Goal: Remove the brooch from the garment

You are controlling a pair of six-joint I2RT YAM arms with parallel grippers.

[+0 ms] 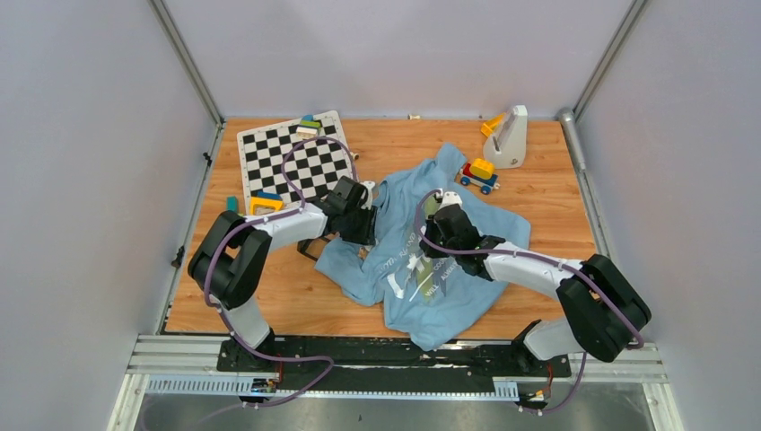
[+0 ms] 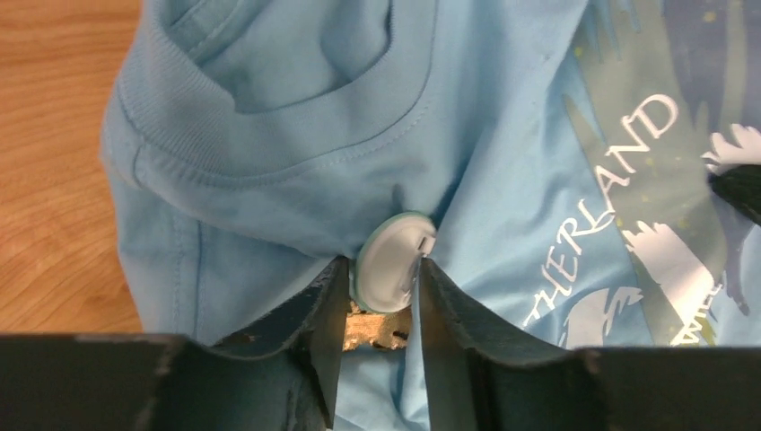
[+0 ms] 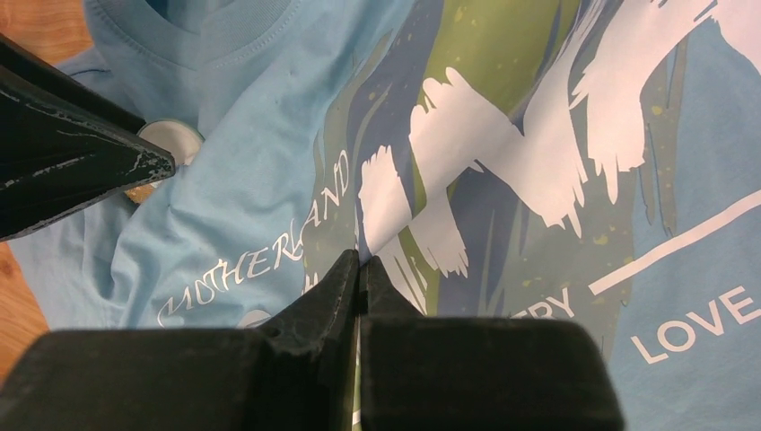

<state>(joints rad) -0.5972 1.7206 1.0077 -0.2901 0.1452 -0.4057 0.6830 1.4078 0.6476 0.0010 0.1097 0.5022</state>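
Observation:
The light blue garment (image 1: pixel 449 296) lies crumpled mid-table, collar toward the far side. In the left wrist view my left gripper (image 2: pixel 381 265) is closing just below the collar (image 2: pixel 269 135) on a round white disc with a teal rim (image 2: pixel 392 260). A small orange-gold glittery piece, the brooch (image 2: pixel 386 325), sits just beneath the disc between the fingers. My right gripper (image 3: pixel 361 260) is shut, its tips pinching a crease of the printed chest (image 3: pixel 502 153). The left fingertip (image 3: pixel 99 157) and the disc (image 3: pixel 170 136) also show in the right wrist view.
A checkerboard (image 1: pixel 292 162) lies at the far left with small blocks (image 1: pixel 310 124) on its far edge and a yellow frame (image 1: pixel 266 205) at its near edge. A toy block stack (image 1: pixel 479 173) and a white stand (image 1: pixel 508 136) sit at the far right. Walls enclose the table.

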